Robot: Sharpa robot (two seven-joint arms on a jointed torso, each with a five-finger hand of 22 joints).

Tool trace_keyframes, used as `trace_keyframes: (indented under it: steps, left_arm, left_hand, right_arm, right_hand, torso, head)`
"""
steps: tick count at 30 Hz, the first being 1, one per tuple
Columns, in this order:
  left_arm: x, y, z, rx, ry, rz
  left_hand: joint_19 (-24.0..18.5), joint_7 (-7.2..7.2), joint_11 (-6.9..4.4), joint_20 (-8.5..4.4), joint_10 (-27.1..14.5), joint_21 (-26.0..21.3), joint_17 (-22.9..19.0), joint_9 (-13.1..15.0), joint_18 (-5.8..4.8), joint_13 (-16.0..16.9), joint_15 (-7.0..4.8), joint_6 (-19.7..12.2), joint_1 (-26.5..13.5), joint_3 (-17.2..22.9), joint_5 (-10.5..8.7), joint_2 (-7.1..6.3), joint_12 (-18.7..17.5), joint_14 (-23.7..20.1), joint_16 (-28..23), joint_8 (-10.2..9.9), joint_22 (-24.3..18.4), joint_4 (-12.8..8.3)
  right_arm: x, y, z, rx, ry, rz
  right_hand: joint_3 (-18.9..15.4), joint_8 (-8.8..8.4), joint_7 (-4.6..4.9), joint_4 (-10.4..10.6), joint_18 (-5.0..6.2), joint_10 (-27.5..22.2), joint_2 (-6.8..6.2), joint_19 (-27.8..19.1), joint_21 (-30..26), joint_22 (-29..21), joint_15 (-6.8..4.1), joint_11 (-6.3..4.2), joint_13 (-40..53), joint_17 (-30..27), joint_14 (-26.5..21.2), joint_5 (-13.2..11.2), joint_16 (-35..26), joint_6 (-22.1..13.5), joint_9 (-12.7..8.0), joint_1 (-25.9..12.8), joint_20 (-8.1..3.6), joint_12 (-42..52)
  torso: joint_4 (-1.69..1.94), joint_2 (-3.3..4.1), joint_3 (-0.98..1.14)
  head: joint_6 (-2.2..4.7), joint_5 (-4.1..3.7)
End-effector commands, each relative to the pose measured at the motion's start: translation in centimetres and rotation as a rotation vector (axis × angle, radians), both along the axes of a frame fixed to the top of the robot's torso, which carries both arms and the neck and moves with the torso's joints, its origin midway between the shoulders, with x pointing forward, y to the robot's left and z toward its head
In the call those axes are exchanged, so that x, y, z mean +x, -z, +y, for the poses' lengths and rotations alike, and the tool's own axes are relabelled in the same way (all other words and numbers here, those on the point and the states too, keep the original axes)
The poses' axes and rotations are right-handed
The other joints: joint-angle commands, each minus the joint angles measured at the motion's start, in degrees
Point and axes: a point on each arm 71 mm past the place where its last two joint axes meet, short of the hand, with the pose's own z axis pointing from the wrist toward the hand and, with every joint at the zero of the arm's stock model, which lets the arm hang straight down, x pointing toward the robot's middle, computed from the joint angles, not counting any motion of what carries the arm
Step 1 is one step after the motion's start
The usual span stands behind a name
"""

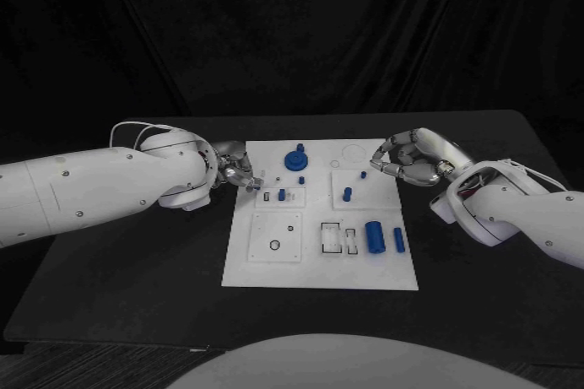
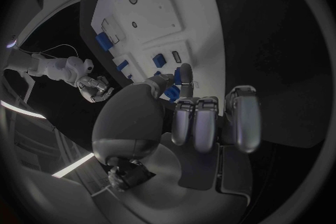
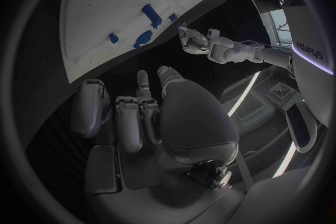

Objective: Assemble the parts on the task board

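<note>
We see the left robot hand (image 1: 239,175) by the board (image 1: 321,267) edge, fingers curled, most likely holding something. The right robot hand (image 1: 408,157) is curled too, but empty. We can read no writing on the board.

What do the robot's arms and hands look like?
Both arms are thick, smooth white tubes with small dark screw dots. A thin pale cable loops over the left arm near its wrist, and thin cables run along the right arm too. The left hand and right hand are shiny silver metal, with chunky rounded fingers and a big domed palm back.
</note>
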Motion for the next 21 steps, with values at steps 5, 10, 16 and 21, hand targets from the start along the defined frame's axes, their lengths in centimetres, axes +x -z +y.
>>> trace_keyframes:
  steps: [5,10,16,21]
  left_arm:
    - [0.0,0.4,-0.6,-0.005,0.011,-0.009]
    - [-0.1,0.9,-0.7,-0.002,0.017,0.005]
    - [-0.3,1.3,-0.7,0.003,0.021,0.023]
    - [-0.4,1.6,-0.8,0.005,0.024,0.032]
  left_hand:
    - [1.3,-0.69,-0.63,-0.26,6.1,-0.5,15.2,1.8,-0.8,15.1,-1.01,0.6,-0.9,5.3,0.44,-0.05,0.2,6.6,0.8,0.3,11.6,-1.1]
    - [1.3,-0.7,-0.62,-0.26,6.1,-0.5,15.2,1.8,-0.81,15.1,-1.01,0.6,-1.0,5.3,0.43,0.0,0.2,6.6,0.8,0.4,11.6,-1.1]
    - [1.3,-0.7,-0.63,-0.26,6.1,-0.5,15.2,1.8,-0.8,15.1,-1.01,0.6,-1.1,5.3,0.45,0.08,0.2,6.6,0.8,0.4,11.6,-1.0]
    - [1.3,-0.71,-0.63,-0.25,6.1,-0.5,15.2,1.8,-0.81,15.1,-1.01,0.7,-1.2,5.2,0.46,0.11,0.2,6.6,0.8,0.4,11.6,-1.0]
  right_arm:
    - [0.0,0.1,0.1,0.001,0.01,0.002]
    - [-0.1,0.1,0.1,0.001,0.01,0.002]
    - [-0.1,0.1,0.1,0.001,0.01,0.002]
    - [0.0,0.1,0.1,0.001,0.01,0.002]
  right_hand:
    - [1.9,1.13,-0.11,0.0,-0.67,5.9,0.23,-0.3,-1.1,10.4,0.01,0.22,15.5,15.9,5.9,1.5,1.4,-0.5,-0.6,1.1,0.06,1.0]
    - [2.1,1.18,-0.12,-0.1,-0.67,5.9,0.19,-0.3,-1.1,10.4,0.0,0.22,15.5,15.9,5.9,2.0,1.4,-0.5,-0.6,1.3,0.05,1.0]
    - [2.3,1.23,-0.12,-0.1,-0.66,5.9,0.16,-0.3,-1.2,10.4,0.0,0.22,15.5,15.9,5.9,2.4,1.4,-0.6,-0.7,1.5,0.05,1.0]
    - [2.3,1.25,-0.11,-0.1,-0.66,5.9,0.12,-0.3,-1.2,10.4,0.0,0.22,15.5,15.9,5.9,2.7,1.4,-0.6,-0.7,1.6,0.05,1.0]
  torso:
    - [0.04,-0.01,-0.01]
    - [0.04,-0.04,0.01]
    - [0.0,-0.03,0.0]
    - [0.01,-0.02,0.0]
  head:
    - [-0.01,-0.04]
    - [-0.01,-0.08]
    - [-0.01,-0.06]
    - [-0.01,0.06]
